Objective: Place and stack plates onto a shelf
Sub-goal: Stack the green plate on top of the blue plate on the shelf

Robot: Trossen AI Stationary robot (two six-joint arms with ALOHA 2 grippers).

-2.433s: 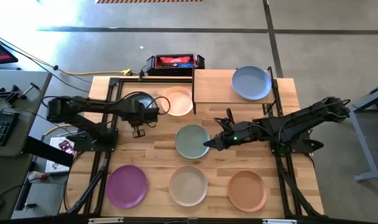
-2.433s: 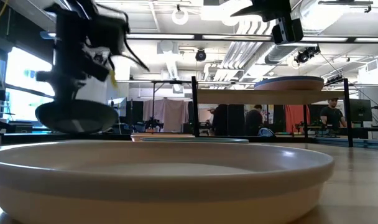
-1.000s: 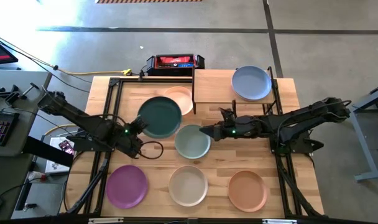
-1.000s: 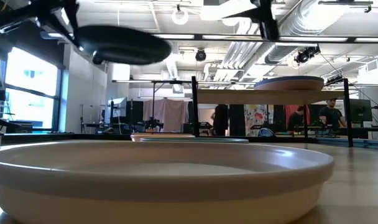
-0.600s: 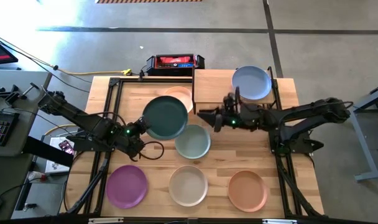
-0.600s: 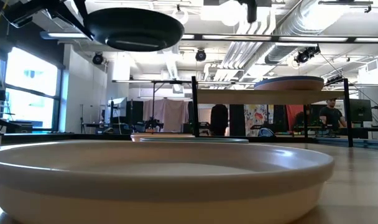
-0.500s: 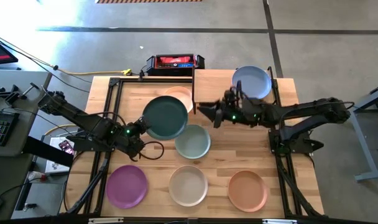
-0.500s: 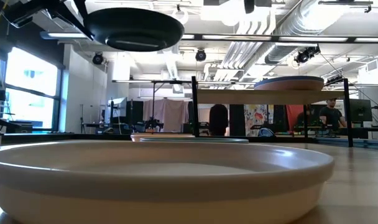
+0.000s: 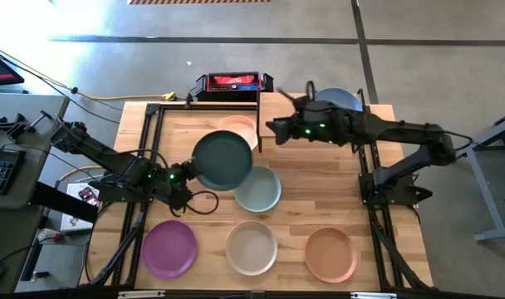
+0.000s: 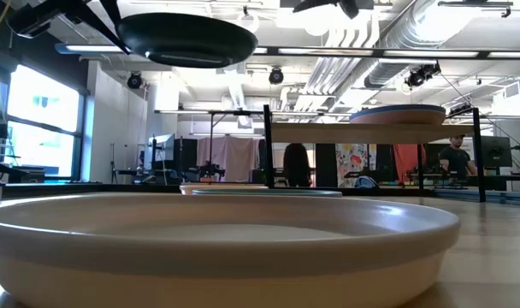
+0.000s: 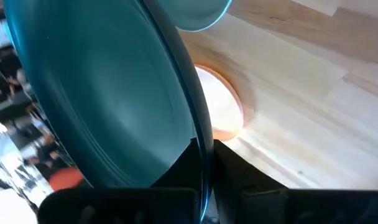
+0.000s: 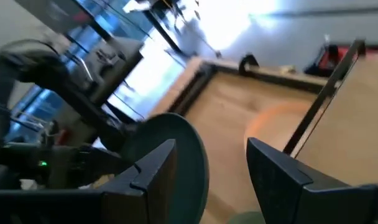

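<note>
My left gripper [image 9: 188, 174] is shut on a dark green plate [image 9: 223, 160], held high above the table's middle and seen from below in the low view [image 10: 187, 38]. Under it lie a peach plate [image 9: 241, 126] and a pale teal plate [image 9: 261, 191]. The light-wood shelf [image 9: 284, 106] at the far edge bears a blue-grey plate [image 10: 397, 114]. My right gripper [image 9: 275, 127] hangs open above the shelf's near left corner, its fingers [image 12: 153, 169] wide apart with nothing between them. My left gripper pinches the dark green plate's rim [image 11: 201, 144] between its two fingers, one on the upper face and one underneath. The fingers come from the table's left, slanting down. The plate is lifted clear of the table and juts out toward the right, nearly level.
Along the near edge lie a purple plate [image 9: 169, 249], an off-white plate [image 9: 251, 247] and an orange plate [image 9: 330, 254]. A red and black box [image 9: 233, 83] sits at the far edge. Black frame rails [image 9: 144, 158] run along both sides. People stand in the room beyond.
My right gripper has risen and gone toward the far edge, from beside the pale teal plate to above the shelf's near left corner, staying open. My left gripper has rolled, and the dark green plate has tipped closer to level and risen a lot.
</note>
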